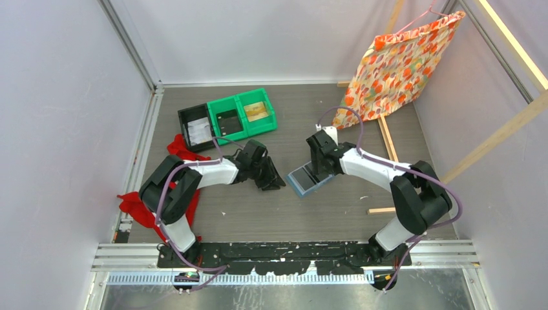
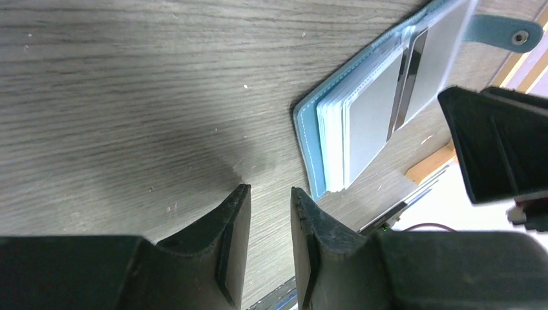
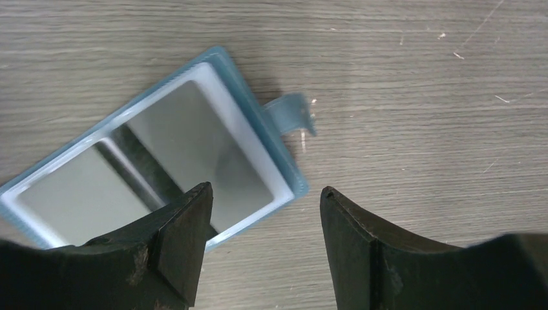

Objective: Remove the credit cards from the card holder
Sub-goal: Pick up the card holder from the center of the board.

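Observation:
The light-blue card holder (image 1: 305,180) lies open on the table between the two arms. Pale grey credit cards (image 3: 194,139) show in its clear sleeves, with a dark strip (image 3: 139,161) between the two panes. Its snap strap (image 3: 294,111) sticks out to one side. My right gripper (image 3: 265,194) hangs open just over the holder's corner, one finger (image 3: 184,226) above the sleeve and the other over bare table. My left gripper (image 2: 270,194) stands narrowly open, empty, low over the wood just left of the holder (image 2: 362,123). The right gripper's dark finger (image 2: 497,142) shows beyond the holder.
Two green bins (image 1: 242,115) and a black tray (image 1: 196,126) stand at the back left. A red cloth (image 1: 137,205) lies by the left arm. An orange patterned cloth (image 1: 394,68) hangs at the back right, with wooden sticks (image 1: 388,139) under it.

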You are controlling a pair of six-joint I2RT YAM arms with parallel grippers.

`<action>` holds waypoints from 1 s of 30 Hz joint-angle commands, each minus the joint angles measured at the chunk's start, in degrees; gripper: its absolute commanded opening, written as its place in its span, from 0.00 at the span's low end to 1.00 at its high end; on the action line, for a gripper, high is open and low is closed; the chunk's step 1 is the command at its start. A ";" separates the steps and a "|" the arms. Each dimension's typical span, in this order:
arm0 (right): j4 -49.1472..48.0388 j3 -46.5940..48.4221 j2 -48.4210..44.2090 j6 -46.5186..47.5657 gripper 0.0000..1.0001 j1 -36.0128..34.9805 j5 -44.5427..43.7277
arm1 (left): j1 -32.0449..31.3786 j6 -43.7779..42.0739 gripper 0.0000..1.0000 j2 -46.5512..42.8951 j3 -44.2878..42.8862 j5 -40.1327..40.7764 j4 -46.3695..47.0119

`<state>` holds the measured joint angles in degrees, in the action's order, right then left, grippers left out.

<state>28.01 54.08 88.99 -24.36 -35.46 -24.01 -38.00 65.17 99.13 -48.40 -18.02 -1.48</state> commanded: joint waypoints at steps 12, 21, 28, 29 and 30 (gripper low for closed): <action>-0.35 2.21 -1.03 -3.19 0.67 5.05 11.38 | -3.91 -10.21 0.31 -3.72 -12.81 7.73 -17.92; -3.22 5.11 5.60 -6.08 0.67 13.94 22.80 | -3.93 -10.36 0.31 -5.14 -12.23 8.05 -18.99; -7.60 3.78 7.75 -8.27 0.72 16.80 30.08 | -3.93 -11.02 0.31 -8.12 -10.44 8.92 -20.79; -8.30 2.69 7.59 -8.89 0.72 16.83 31.19 | -3.93 -11.15 0.31 -8.49 -10.27 9.10 -21.06; -8.92 2.05 7.29 -9.56 0.72 16.79 31.74 | -3.93 -11.34 0.31 -8.84 -10.06 9.21 -21.38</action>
<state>23.27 56.97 96.36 -31.07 -18.63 1.93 -41.93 55.13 94.04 -59.22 -10.31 -21.32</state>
